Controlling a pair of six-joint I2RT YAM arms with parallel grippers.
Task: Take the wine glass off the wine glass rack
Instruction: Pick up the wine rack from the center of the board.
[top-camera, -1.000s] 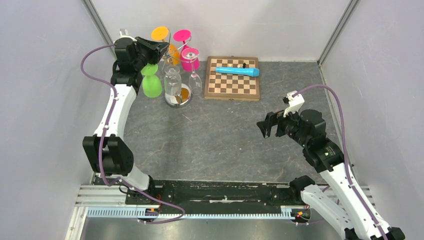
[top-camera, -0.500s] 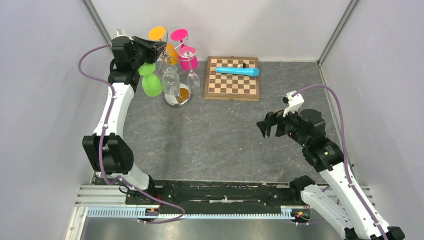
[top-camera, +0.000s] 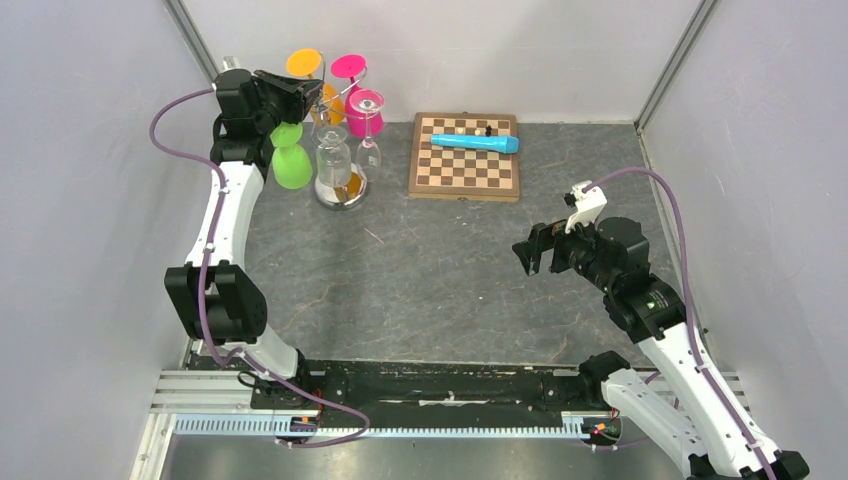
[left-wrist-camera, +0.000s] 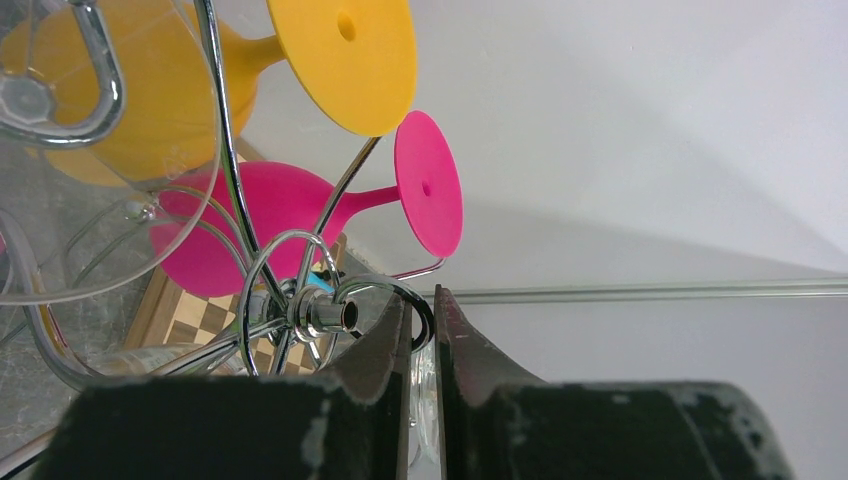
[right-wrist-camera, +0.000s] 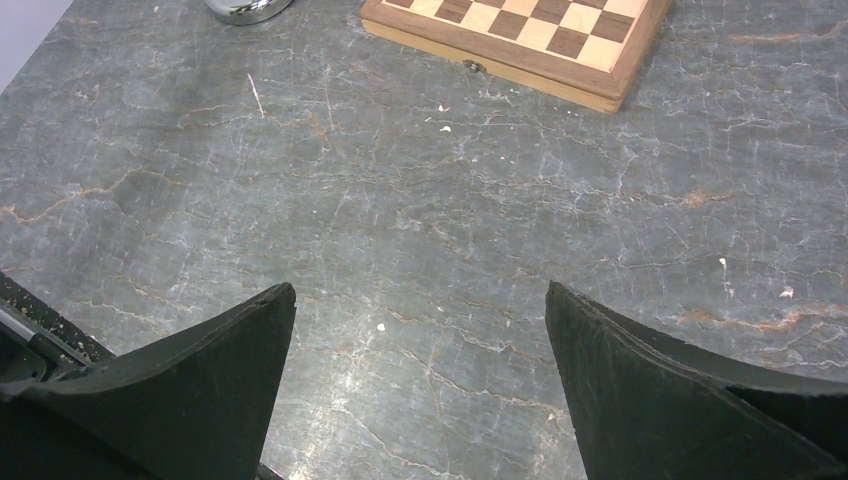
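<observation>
Grey marbled tabletop (top-camera: 430, 285) between pale walls carries everything. The wine glass rack (top-camera: 341, 192) stands at the far left, and a chessboard (top-camera: 465, 165) lies just to its right with a blue tube-like thing (top-camera: 476, 143) on it.

From above, the left gripper (top-camera: 316, 94) is only a dark block against the rack's top. The left wrist camera shows more. The jaws are almost together, and the narrow slit between them shows a thin clear sliver. It seems to be clear glass beyond the jaws. A curled wire loop is held between the fingertips.

The right wrist camera sees bare stone, the chessboard's near edge and a bit of the chrome base. It looks past the right gripper (right-wrist-camera: 420, 290), whose jaws stand wide apart.

The left arm stretches forward along the left wall, with its wrist raised to the rack's top. The right arm is folded, and its gripper hovers over the right half, well apart from the rack.

The rack is shiny chrome, with a round mirror base, a thin pole and curled arms. An orange glass (left-wrist-camera: 340, 60), a pink glass (left-wrist-camera: 425, 185) and a green glass (top-camera: 292, 168) hang bowl-down on it.
</observation>
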